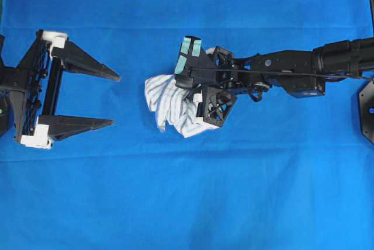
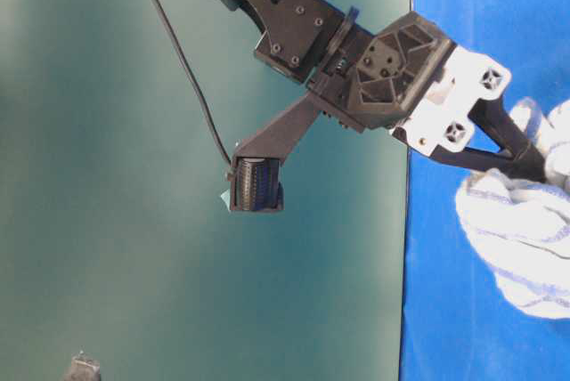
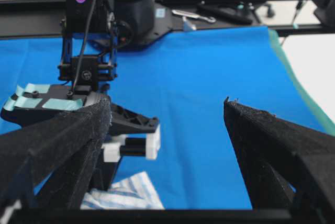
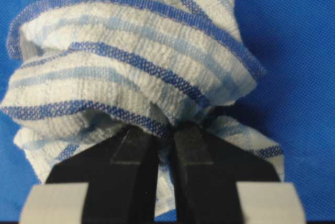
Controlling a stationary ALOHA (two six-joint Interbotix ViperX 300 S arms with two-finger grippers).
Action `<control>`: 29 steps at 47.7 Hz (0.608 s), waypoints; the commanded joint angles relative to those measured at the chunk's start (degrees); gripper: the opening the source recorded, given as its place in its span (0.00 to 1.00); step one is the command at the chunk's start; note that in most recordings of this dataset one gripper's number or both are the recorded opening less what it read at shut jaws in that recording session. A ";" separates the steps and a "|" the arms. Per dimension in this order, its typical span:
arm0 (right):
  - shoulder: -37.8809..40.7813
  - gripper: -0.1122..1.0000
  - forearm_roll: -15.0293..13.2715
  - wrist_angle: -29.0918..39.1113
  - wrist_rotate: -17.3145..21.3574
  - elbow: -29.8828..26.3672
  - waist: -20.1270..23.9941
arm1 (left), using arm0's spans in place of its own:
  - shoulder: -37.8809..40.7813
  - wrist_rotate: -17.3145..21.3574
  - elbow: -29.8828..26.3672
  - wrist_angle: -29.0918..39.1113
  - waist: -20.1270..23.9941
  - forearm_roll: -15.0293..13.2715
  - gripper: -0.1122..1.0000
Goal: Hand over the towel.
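The white towel [image 1: 166,103] with thin blue stripes is bunched up at the middle of the blue sheet. My right gripper [image 1: 187,97] reaches in from the right and points down into it. In the right wrist view its fingers [image 4: 137,150] stand close together, and a fold of the towel [image 4: 131,62] is pinched between them. The table-level view shows the same fingers [image 2: 509,151] running into the towel [image 2: 525,239]. My left gripper [image 1: 115,100] stands wide open to the left of the towel, a short gap away, with nothing between its jaws. The left wrist view shows the towel [image 3: 128,198] low at the left.
The blue sheet [image 1: 187,203] covers the table. In the left wrist view a black frame [image 3: 220,4] with tools and cables runs along the sheet's far edge. The right arm [image 1: 292,69] stretches in from the right edge.
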 commanded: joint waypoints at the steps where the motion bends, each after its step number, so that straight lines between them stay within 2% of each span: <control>1: -1.14 0.24 0.00 0.00 0.35 -1.23 0.00 | -0.18 0.00 -0.53 -0.18 0.18 -0.09 0.92; 7: -3.69 0.59 -0.26 0.00 0.26 -0.62 0.09 | -0.18 0.00 -0.62 -0.18 0.09 -0.09 0.92; 11: -7.73 0.74 -0.62 -0.09 0.26 0.35 0.09 | -0.18 0.00 -0.53 -0.18 0.18 -0.09 0.92; 20: -20.39 0.74 -2.02 -1.93 0.26 4.13 0.09 | -0.18 -0.09 -0.53 -0.18 0.09 -0.09 0.92; 29: -32.43 0.74 -2.64 -10.28 0.26 10.99 0.18 | -0.18 -0.09 -0.53 -0.09 0.09 -0.09 0.92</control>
